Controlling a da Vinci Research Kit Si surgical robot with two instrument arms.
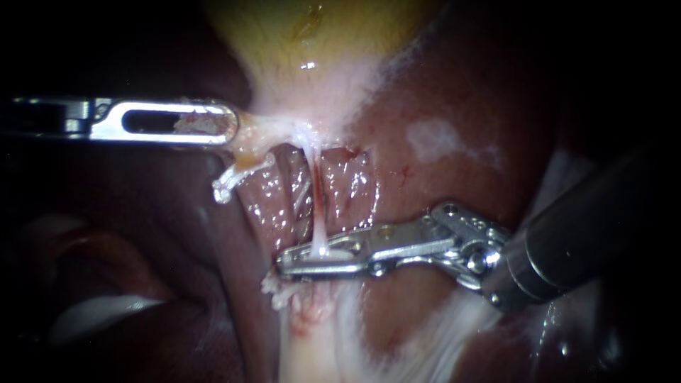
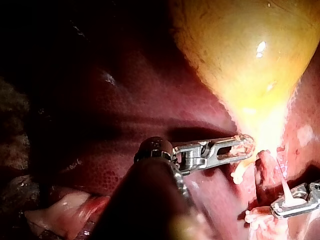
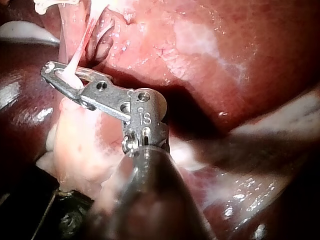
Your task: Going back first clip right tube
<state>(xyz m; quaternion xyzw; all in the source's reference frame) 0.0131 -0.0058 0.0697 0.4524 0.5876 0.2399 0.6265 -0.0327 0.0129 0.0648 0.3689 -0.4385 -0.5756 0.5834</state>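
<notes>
Liver (image 1: 415,195) backdrop: a thin white tube (image 1: 317,220) is threaded between the right instrument's (image 1: 285,261) barely parted jaws.
The gallbladder (image 1: 298,42) is clamped at its neck by the left instrument's (image 1: 233,129) jaws. The right jaws are best backed straight along their shaft, so the tube is not snagged.

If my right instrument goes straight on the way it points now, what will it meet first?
The thin pale tube lies at the tip of your right instrument; past that, probably liver, though depth is unclear.
</notes>
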